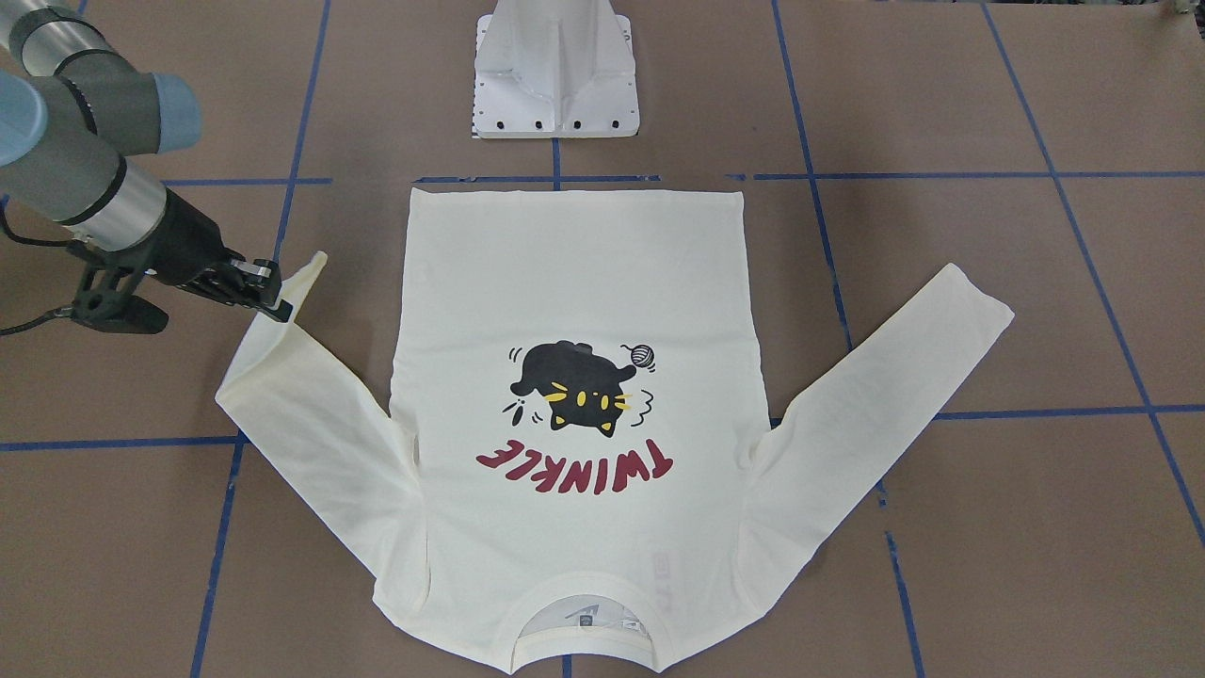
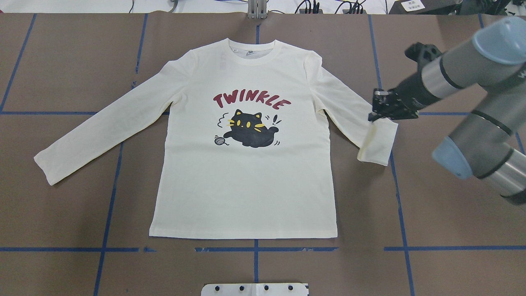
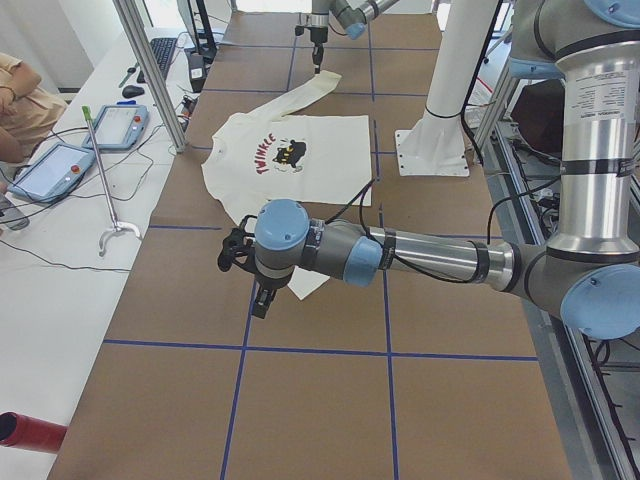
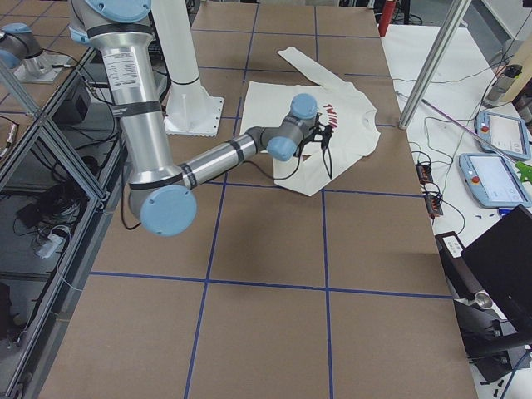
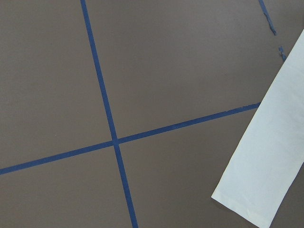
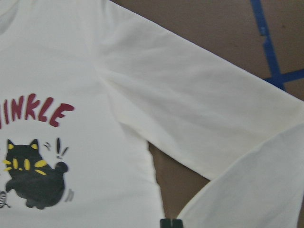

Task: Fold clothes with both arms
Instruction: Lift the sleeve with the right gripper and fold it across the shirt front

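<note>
Folding is barely under way: the right hand point(image 2: 380, 113) pinches one raised cuff of the T-shirt point(image 2: 246, 181), otherwise flat on the table point(image 2: 61, 61) beside it, while the left hand point(image 3: 259, 300), its grip impossible to tell, hovers near the other cuff.

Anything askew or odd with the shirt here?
Only one thing: the cream long-sleeved T-shirt lies flat, but its sleeve end, pinched by the black right gripper, is bent up, unlike the other straight sleeve.
</note>
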Controlling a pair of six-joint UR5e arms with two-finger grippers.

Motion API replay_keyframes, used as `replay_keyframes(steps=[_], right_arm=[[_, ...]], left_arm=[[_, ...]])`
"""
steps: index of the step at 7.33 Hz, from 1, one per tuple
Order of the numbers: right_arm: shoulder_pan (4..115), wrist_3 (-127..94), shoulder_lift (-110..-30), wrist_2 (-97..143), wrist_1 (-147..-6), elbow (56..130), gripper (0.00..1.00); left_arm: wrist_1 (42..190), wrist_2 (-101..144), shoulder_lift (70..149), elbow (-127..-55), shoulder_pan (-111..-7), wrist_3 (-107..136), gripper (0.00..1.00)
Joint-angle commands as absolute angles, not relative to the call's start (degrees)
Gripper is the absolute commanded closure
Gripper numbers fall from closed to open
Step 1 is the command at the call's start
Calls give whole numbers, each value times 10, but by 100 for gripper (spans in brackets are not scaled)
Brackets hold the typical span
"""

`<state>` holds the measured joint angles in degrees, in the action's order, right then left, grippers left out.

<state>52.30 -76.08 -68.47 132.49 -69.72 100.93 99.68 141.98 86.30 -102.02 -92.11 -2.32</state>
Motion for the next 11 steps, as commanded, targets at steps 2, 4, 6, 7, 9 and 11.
replay_keyframes(steps=[2,4,6,7,9,11], right_arm=[[471,-889,-353,1217,-792,815,100],[344,-905,-233,1059,-635,629,100],[272,-898,-146,966,-571,490,36],[269,-898,-142,955,-571,485,0],[271,-902,-137,957,-571,495,0],[347,-913,-237,1070,-601,640,0]], left_arm=[[995,1421,861,-1044,-921,-16,0],[996,1420,861,-1050,-920,-17,0],[997,1420,861,-1050,-920,-17,0],[997,1421,860,-1050,-920,-10,0],[1016,1454,862,-1055,-850,97,0],[1111,1397,861,-1042,-720,300,0]])
